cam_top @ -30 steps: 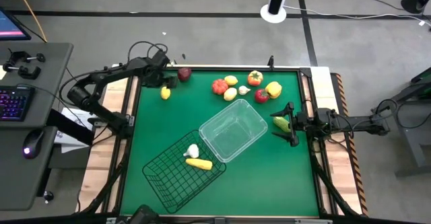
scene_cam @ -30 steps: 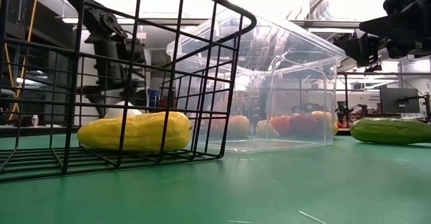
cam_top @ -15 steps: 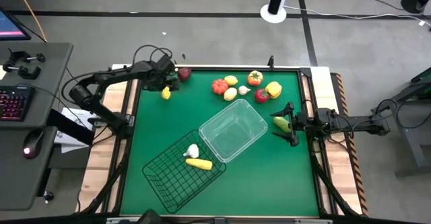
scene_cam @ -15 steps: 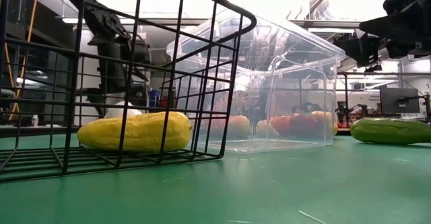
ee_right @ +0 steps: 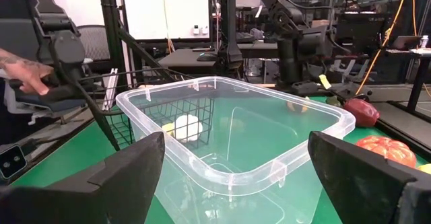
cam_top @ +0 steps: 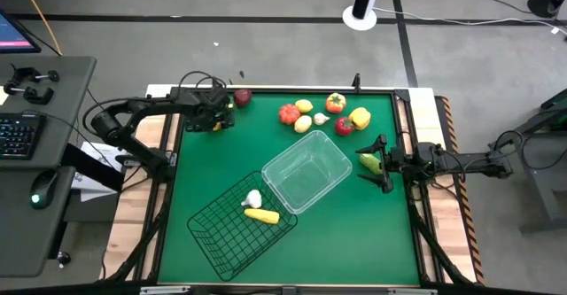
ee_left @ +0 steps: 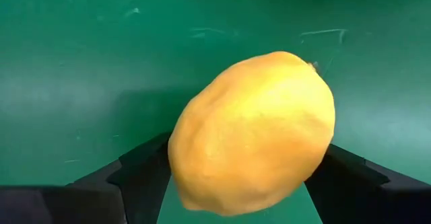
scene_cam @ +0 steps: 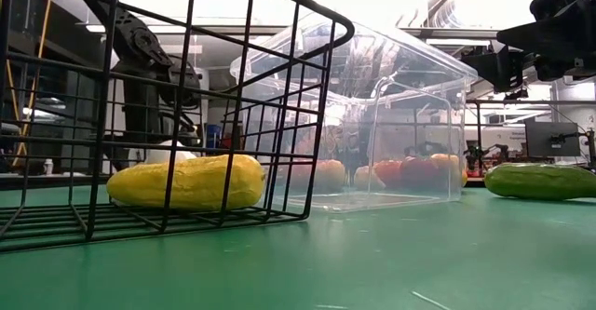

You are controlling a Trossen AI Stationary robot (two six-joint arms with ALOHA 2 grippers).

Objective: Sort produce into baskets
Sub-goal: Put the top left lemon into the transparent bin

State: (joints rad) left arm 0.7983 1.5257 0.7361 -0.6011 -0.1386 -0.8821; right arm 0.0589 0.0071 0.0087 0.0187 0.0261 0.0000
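A yellow lemon [ee_left: 252, 133] lies on the green mat near the table's far left corner. My left gripper [cam_top: 215, 118] is open and stands low over it, one finger [ee_left: 145, 173] on either side; I see no touch. My right gripper [cam_top: 379, 164] is open at the table's right edge, above a green cucumber [cam_top: 368, 162] that lies on the mat [scene_cam: 540, 181]. The black wire basket [cam_top: 239, 224] holds a yellow vegetable [cam_top: 261, 214] and a white one [cam_top: 253, 197]. The clear plastic bin [cam_top: 306, 173] stands beside it with nothing in it.
Several pieces of produce lie along the far edge: a dark red one [cam_top: 242, 97], a red tomato [cam_top: 289, 113], a red-orange pepper [cam_top: 335, 103], a yellow pepper [cam_top: 359, 117] and others. A person's hand [ee_right: 27, 76] shows beyond the table's near edge.
My left gripper has moved from the far left corner toward the near edge and down over the lemon, which it now mostly covers in the high view. The lemon has stayed where it was.
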